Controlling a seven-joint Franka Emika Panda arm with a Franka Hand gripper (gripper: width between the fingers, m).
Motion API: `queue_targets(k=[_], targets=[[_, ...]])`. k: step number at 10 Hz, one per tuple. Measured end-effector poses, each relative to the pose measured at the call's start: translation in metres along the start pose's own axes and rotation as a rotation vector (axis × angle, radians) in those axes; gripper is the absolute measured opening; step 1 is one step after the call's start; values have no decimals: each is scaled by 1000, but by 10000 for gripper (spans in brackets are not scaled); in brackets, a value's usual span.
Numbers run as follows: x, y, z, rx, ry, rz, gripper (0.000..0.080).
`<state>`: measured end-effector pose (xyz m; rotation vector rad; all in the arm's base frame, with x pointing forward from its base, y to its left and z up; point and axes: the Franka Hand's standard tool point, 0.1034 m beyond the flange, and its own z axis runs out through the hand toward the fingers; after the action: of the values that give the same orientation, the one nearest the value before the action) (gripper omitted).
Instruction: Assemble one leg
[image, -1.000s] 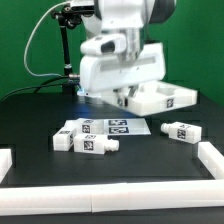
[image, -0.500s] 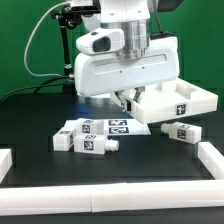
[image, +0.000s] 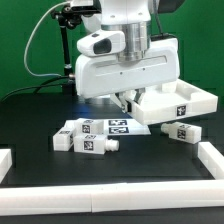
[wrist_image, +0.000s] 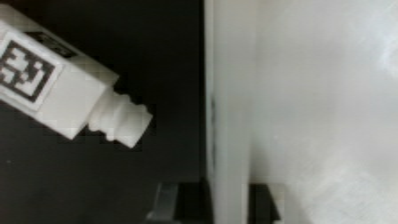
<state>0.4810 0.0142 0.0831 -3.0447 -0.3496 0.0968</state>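
My gripper (image: 128, 100) is shut on the rim of the large flat white rimmed panel (image: 182, 103) and holds it tilted above the black table. In the wrist view the panel's rim (wrist_image: 228, 120) runs between the two dark fingers of the gripper (wrist_image: 224, 203), and one leg (wrist_image: 68, 78), a chunky white peg with a black-and-white tag, lies on the table beside the rim. In the exterior view a leg (image: 185, 132) lies just below the raised panel. Other legs (image: 92, 145) lie in a group toward the exterior view's left.
The marker board (image: 120, 126) lies flat on the table beside the group of legs. Low white walls border the work area at the front (image: 110, 200), the exterior view's left (image: 5, 160) and right (image: 212, 158). A black stand with cables (image: 66, 40) rises behind.
A second ago the panel was already held in the gripper at about the same height. It has since moved sideways with the gripper. Both are still moving.
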Motion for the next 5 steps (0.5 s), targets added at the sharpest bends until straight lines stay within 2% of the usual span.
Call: queue_targets(k=[1,2,3,5], targets=[[25,12,-9,-1,13,55,54],[34,16,-11,15,-33,80,54],[37,25,-6,19,-24,54,54],[35,24,-4,20,-29,63,54]])
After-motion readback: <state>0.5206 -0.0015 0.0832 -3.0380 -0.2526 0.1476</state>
